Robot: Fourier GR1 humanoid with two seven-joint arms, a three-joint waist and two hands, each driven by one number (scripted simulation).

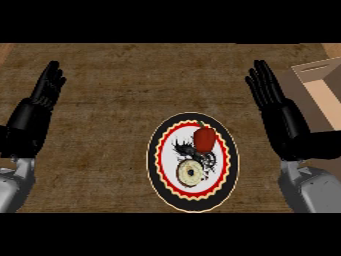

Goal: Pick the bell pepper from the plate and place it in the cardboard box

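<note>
Hands (33, 117) (295, 125) open, bell pepper (205, 138) on plate (160, 150)

We count one plate (158, 165) on the surface (129, 100); on it one red bell pepper (205, 138) and one ring-shaped pastry (190, 173); one cardboard box (328, 95) at the right; two hands, the left hand (36, 112) and the right hand (280, 112).

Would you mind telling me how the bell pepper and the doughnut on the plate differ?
The bell pepper is red with a stem at its top; the doughnut is pale and cream-coloured with a hole in its middle. The bell pepper lies on the plate's upper half, nearer the cardboard box; the doughnut lies on its lower half. Both rest on the same plate, untouched by either hand.
</note>
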